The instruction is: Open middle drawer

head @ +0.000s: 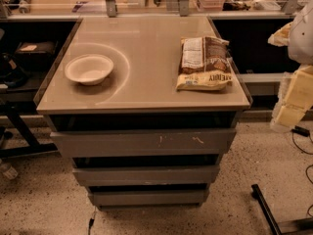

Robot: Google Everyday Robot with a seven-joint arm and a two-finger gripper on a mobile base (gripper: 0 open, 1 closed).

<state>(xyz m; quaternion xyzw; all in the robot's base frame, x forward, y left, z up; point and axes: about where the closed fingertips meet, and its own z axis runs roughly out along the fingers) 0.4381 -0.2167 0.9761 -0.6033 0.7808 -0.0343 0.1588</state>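
A grey cabinet with three stacked drawer fronts stands in the middle of the camera view. The middle drawer [146,174] has a plain grey, handleless front. It lies below the scratched top front [143,142] and above the narrower bottom front [149,197]. A dark gap shows above it, and none of its tray interior shows. My gripper [289,106] is at the right edge, on the pale arm. It hangs beside the cabinet's right side well above tabletop height, well apart from the drawers.
On the cabinet's beige top [146,89] sit a white bowl [89,69] at the left and a chip bag [204,63] at the right. A dark table leg [266,207] crosses the speckled floor at the lower right. Dark shelving with clutter stands at the left.
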